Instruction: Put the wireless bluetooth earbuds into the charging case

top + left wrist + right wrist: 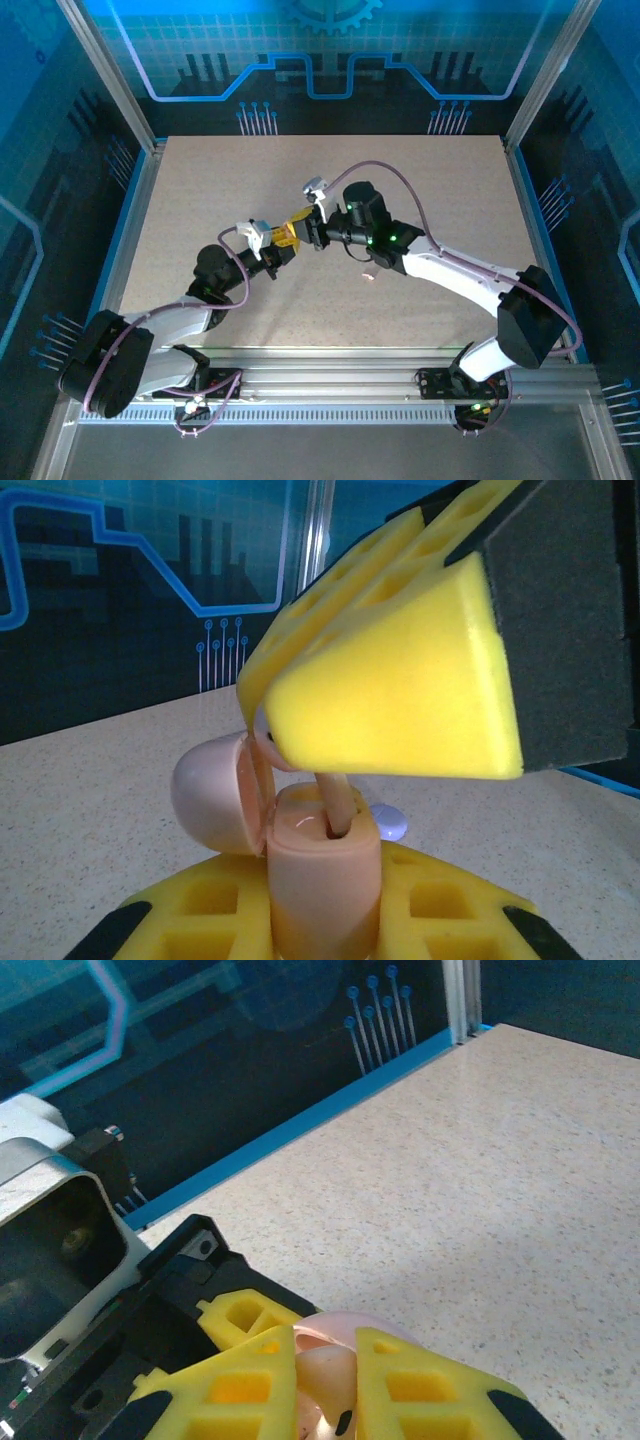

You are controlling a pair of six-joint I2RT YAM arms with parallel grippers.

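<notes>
Starting at the left: the left gripper (277, 247) sits near the middle of the speckled beige table (200, 180). Its yellow fingers (215, 890) are clamped on the base of the pink charging case (322, 880). That case stands upright, and in the left wrist view its lid (208, 798) is swung open toward nine o'clock. Straight above the case, at twelve o'clock, hangs the right gripper (304, 229), jaws pressed together on a pink earbud (335, 802). The stem points down, and its tip is in the case's socket! In the right wrist view, that gripper's two yellow fingertips (265, 1355) sit nearly touching, with the pink case showing between and beyond them. Over to the right in the top view, at about four o'clock from the meeting grippers, a loose pale earbud (367, 276) lies on the table (colour hard to call from up there), apart from both arms.
</notes>
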